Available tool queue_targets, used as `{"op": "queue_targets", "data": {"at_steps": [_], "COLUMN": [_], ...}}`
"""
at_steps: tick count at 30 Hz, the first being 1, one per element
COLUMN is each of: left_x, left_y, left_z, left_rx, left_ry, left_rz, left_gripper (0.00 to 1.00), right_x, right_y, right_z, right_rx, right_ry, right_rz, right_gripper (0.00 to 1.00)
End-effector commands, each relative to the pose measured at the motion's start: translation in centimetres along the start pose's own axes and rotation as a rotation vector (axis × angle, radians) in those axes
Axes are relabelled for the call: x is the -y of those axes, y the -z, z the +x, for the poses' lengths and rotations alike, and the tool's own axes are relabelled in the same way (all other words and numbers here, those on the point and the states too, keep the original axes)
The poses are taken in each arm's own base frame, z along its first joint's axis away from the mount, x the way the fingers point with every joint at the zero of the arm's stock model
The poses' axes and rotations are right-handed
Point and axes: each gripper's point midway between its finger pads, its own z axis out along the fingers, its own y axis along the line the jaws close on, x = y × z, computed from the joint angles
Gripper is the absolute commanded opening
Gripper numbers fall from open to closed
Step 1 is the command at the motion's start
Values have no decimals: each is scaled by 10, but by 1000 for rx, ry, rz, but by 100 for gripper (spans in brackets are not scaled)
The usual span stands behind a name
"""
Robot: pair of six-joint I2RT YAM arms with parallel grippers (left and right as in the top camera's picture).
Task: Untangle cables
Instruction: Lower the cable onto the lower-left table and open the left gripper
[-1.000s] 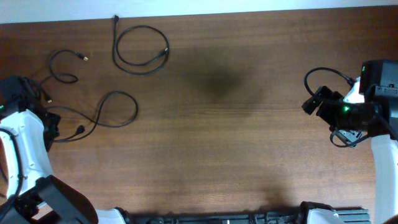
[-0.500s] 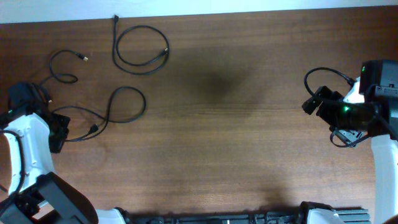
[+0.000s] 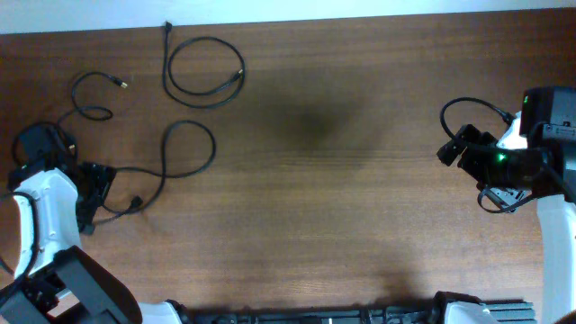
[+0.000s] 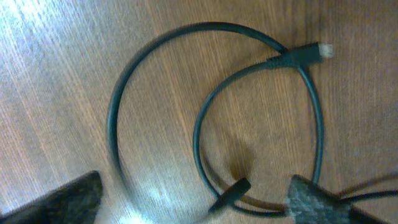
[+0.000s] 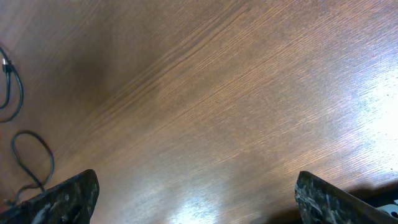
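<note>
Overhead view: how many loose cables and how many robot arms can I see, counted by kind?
Thin black cables: 3 (round loop, small cord, long cord)
Robot arms: 2 (left arm, right arm)
Total: 5

Brown wood-grain bench (image 3: pixel 360 225), grain running left-right in overhead view, filling nearly the whole frame. 1 darker soft-edged patch (image 3: pixel 317 117) on surface, above centre; colour otherwise even. Pale strip (image 3: pixel 90 13) beyond far bench edge, wider at left, narrowing to right. Glossy finish: bright glare patches low in both wrist views, grain lines slanting there.
</note>
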Motion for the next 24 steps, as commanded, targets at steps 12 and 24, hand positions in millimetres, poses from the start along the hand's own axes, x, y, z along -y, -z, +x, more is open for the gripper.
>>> {"op": "queue_targets", "data": {"at_steps": [12, 24], "left_x": [64, 112], "left_y": [85, 196], "left_z": [-11, 49], "left_rx": [45, 296], "left_ry": [-227, -608], "left_rz": [218, 495], "left_gripper": [99, 99], "right_x": [5, 5], "right_y": [-2, -2], "right_z": [-1, -1], "right_rx": [3, 3], "right_ry": [-2, -2], "right_rz": [19, 19], "right_gripper": [99, 99]}}
